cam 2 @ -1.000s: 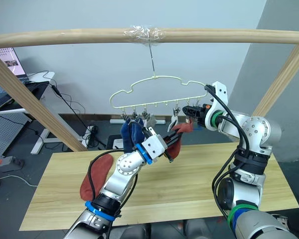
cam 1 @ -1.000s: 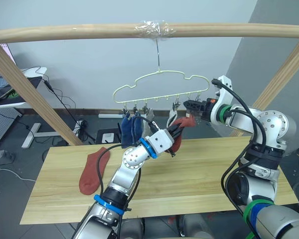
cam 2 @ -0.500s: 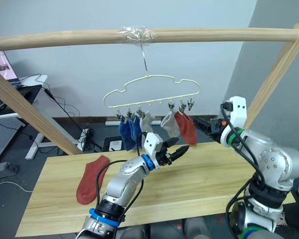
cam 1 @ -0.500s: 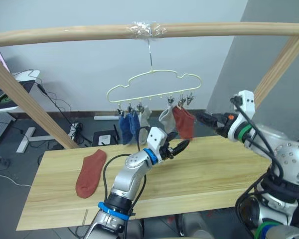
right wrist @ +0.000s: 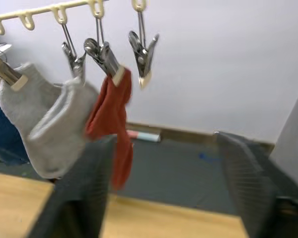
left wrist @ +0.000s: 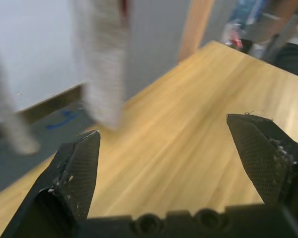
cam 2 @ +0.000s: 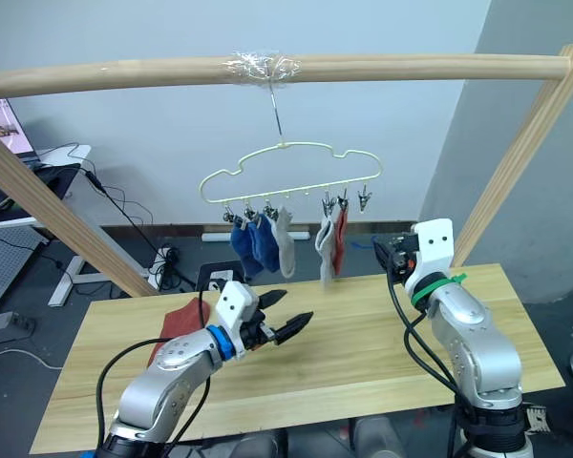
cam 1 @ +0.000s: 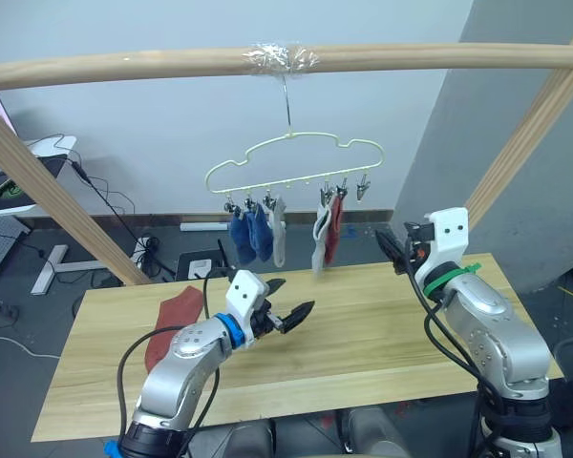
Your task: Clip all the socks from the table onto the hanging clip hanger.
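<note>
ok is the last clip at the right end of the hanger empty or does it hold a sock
Empty. The end clip on the clip hanger hangs bare, right beside the one gripping the rust-red sock.

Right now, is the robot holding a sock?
No. The left gripper and right gripper are both open and hold nothing.

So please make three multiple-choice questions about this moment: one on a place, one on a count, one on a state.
1. Where is the rust-red sock not yet hung?
A. on the table
B. on the floor
C. in the right gripper

2. How many socks hang on the clip hanger?
A. two
B. five
C. six

3. How is the left gripper?
A. shut on a sock
B. shut, holding nothing
C. open, holding nothing

Answers: 1 A, it lies on the wood behind the left arm. 2 B, two blue, two grey, one red. 3 C, its fingers stand spread over bare wood.
</note>
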Motion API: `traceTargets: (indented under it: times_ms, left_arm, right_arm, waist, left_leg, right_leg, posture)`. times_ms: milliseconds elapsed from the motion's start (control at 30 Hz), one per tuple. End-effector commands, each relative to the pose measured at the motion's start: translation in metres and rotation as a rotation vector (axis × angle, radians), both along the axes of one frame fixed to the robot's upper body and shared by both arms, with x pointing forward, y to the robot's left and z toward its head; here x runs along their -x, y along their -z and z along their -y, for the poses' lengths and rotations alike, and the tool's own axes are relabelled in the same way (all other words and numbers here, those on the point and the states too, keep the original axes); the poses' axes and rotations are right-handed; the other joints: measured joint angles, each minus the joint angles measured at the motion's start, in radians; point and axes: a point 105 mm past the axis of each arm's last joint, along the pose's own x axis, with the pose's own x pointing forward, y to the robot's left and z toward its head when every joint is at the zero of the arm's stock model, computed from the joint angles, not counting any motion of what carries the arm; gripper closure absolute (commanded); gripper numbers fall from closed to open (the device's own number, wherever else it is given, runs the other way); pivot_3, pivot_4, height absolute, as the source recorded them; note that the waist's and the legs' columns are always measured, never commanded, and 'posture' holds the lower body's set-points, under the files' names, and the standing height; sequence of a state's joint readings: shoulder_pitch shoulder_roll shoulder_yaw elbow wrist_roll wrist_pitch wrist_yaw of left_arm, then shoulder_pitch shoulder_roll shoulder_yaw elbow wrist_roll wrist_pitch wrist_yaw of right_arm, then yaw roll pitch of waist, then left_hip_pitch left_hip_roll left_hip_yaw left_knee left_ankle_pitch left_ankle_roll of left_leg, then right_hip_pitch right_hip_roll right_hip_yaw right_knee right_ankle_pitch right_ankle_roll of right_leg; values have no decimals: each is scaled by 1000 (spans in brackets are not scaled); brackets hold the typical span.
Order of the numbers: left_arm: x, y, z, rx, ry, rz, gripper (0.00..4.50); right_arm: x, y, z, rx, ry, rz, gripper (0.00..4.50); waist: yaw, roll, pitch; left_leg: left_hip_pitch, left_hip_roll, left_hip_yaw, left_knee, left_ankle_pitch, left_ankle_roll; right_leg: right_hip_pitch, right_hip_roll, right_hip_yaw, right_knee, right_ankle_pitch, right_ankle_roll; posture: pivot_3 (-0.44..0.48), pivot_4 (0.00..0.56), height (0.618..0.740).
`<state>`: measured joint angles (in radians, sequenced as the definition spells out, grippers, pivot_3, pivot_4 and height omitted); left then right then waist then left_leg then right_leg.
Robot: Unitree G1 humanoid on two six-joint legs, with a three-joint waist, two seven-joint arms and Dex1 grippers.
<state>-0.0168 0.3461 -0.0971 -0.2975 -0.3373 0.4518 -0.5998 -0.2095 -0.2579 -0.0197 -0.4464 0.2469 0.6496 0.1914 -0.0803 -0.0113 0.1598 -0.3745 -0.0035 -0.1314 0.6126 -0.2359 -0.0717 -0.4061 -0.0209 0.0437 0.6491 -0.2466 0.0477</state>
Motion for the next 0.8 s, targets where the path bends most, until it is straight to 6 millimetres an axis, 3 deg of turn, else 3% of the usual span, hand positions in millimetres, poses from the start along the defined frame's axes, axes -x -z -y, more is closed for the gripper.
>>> traceTargets:
  times_ms: [33,133,300,533,800]
  left_arm:
    - [4,-48,-8,-23,6,256,0]
    - [8,-65,-11,42,-22,306,0]
    - [18,-81,-7,103,-7,351,0]
    - [20,-82,-1,114,15,346,0]
    - [18,-86,0,115,-3,363,0]
  right_arm:
    - [0,-16,-4,12,0,132,2150]
    - [-5,-15,-2,21,25,148,3010]
    - [-27,-18,-5,-6,80,167,3010]
    - [-51,-24,-9,-44,128,173,3010]
    - [-64,-24,-11,-92,144,148,3010]
  waist:
    - [2,0,0]
    - [19,0,0]
    - [34,0,0]
    - [40,0,0]
    - [49,0,0]
  left_leg:
    - [0,0,0,0,0,0]
    - [0,0,0,-1,0,0]
    - [0,0,1,-1,0,0]
    - [0,0,1,0,0,0]
    - [0,0,1,-1,0,0]
  right_leg:
    - [0,0,0,0,0,0]
    - [0,0,0,-1,0,0]
    - [0,-1,1,-1,0,-1]
    - [0,0,1,-1,1,-2]
    - [0,0,1,-1,1,-2]
  posture:
    - [16,120,740]
    - [24,116,740]
    - [31,116,740]
    - [45,118,740]
    - [65,122,740]
